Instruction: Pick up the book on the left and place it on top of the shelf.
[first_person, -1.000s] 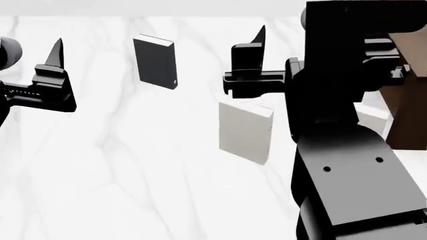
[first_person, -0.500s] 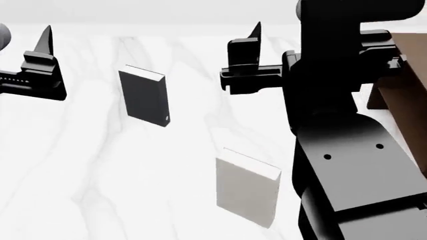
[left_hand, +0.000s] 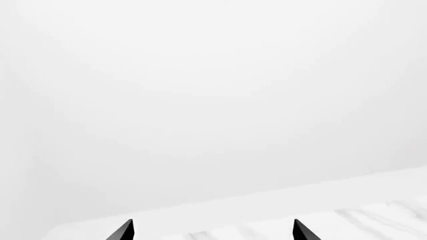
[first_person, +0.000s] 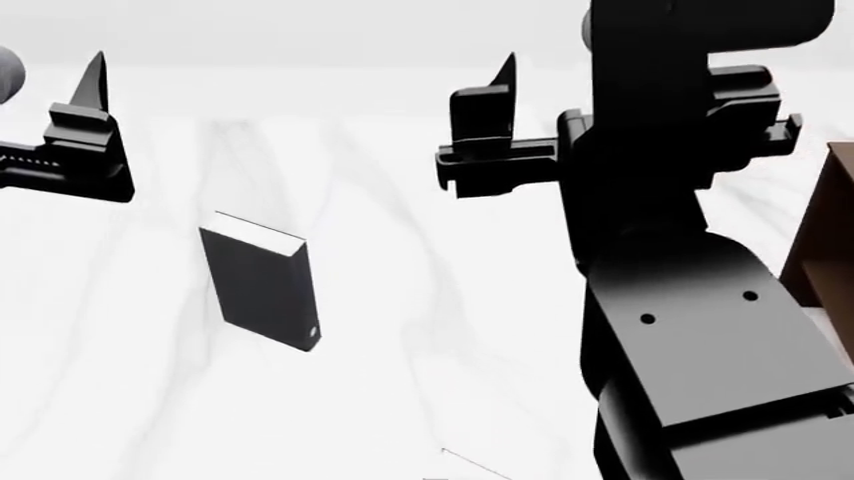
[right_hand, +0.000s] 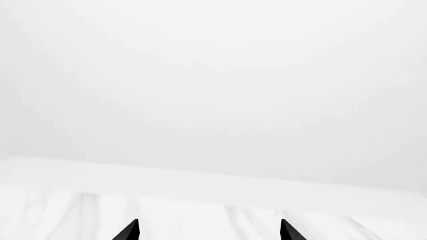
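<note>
Book (first_person: 260, 292): black-covered hardback with a white page edge along its top short end, standing upright on the white marbled table (first_person: 400, 330) in the left half of the head view. Its long axis runs straight up from the table. A small pale mark sits at its lower right corner (too small to read); no other lettering shows.

Right arm: the largest item in the head view, a black mass filling the right side. Right gripper (right_hand: 208, 231): held above the table, well clear of the book; its wrist view shows two dark fingertips set apart with bare table between them.

Shelf (first_person: 825, 235): dark brown, only a sliver at the right edge of the head view; neither wrist view shows it.

Left gripper (left_hand: 212, 230): at the left edge of the head view, raised, apart from the book. Its wrist view shows two tips spread wide, holding nothing.

Both wrist views show only the table edge and a pale backdrop, no book.
</note>
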